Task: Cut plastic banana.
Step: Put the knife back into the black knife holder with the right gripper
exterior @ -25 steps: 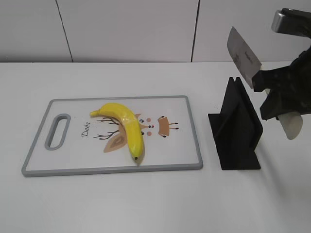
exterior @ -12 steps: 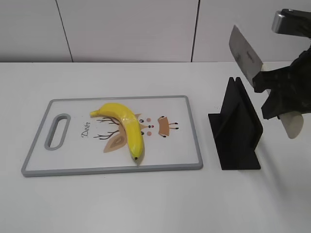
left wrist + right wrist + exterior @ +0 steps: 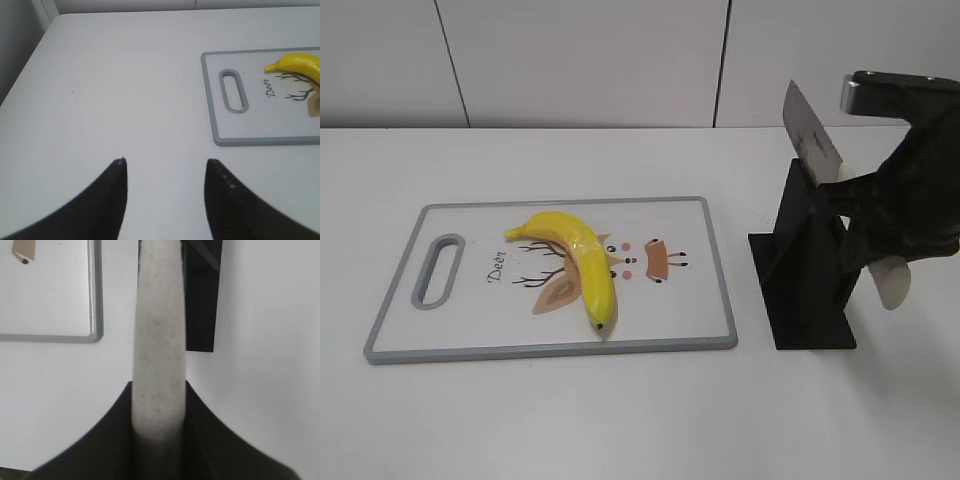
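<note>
Evidently the right hand (image 3: 865, 215) grips the knife (image 3: 812, 135) (blade raised) to put it away in the black knife stand.

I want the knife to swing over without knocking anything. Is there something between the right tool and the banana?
Yes. The black knife stand sits on the table between the right tool, which grips the knife above it, and the banana on the cutting board. Past the stand, nothing visible blocks.
</note>
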Available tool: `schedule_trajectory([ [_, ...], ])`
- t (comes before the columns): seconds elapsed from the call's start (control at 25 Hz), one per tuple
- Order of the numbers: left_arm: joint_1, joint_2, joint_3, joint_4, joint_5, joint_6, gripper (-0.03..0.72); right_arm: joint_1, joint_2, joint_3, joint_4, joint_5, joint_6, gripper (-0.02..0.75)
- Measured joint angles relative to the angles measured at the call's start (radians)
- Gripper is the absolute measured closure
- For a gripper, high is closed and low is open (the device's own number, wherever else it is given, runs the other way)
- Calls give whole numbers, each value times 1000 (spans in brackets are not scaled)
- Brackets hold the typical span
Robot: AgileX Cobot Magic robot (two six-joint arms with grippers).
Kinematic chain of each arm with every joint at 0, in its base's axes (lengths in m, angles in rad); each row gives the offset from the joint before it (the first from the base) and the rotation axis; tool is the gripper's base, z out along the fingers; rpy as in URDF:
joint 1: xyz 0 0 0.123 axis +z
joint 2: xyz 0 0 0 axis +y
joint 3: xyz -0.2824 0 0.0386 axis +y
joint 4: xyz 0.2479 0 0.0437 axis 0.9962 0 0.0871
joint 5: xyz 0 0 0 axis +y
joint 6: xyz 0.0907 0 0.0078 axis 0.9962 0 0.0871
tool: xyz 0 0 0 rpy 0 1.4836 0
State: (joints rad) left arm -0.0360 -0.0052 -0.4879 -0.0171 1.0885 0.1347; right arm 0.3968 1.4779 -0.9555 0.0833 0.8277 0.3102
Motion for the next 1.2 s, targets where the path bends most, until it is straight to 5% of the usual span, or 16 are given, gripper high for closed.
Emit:
schedule_trajectory([
  [1.2, 0, 0, 0, 0, -1, 0, 236, 0, 26, 0, 20, 63, 40, 566],
])
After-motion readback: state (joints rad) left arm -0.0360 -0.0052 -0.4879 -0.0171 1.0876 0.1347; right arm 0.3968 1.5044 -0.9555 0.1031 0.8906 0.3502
